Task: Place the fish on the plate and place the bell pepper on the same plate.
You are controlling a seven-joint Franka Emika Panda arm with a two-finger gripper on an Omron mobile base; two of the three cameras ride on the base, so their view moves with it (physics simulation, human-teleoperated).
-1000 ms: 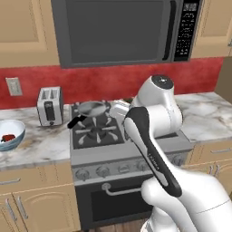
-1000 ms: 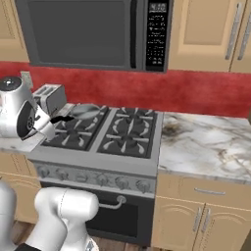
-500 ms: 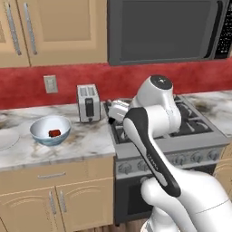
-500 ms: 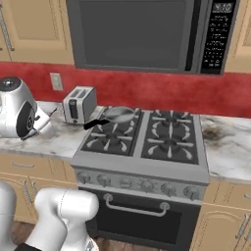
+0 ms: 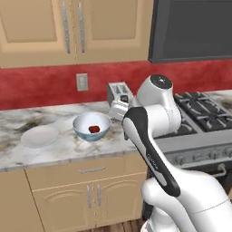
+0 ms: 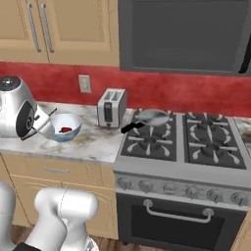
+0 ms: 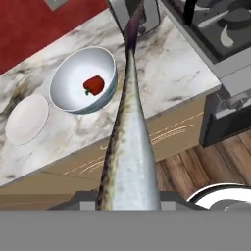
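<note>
Pincer: the two-finger gripper [image 7: 128, 203] is clenching the slender dark grey fish [image 7: 128, 147], which is running lengthwise away from the hand camera; the finger tips themselves are lying hidden under the fish body
Fish look: it is showing a silvery grey belly, a mottled brownish flank and a thin dark tail reaching up toward the toaster in the hand view
Fish place: it is hanging above the front edge of the counter, near the bowl, not touching the plate
Plate: the plain white round shallow plate [image 5: 40, 136] is lying on the marbled counter [image 5: 59, 149] just beside the bowl, on the side away from the stove, and is carrying nothing
Bell pepper: the small red lumpy bell pepper [image 5: 94, 129] is sitting inside the blue-tinted deep bowl [image 5: 92, 126]
Room: bare counter is lying around the plate on every side, and the counter's front edge is running close beneath the fish
Around: a silver two-slot toaster [image 6: 111, 108] is standing behind the bowl by the red wall; a grey frying pan with a black handle [image 6: 147, 118] is resting on the gas stove [image 6: 184, 142]
In the way: the bowl is standing between the fish and the plate in the hand view
</note>
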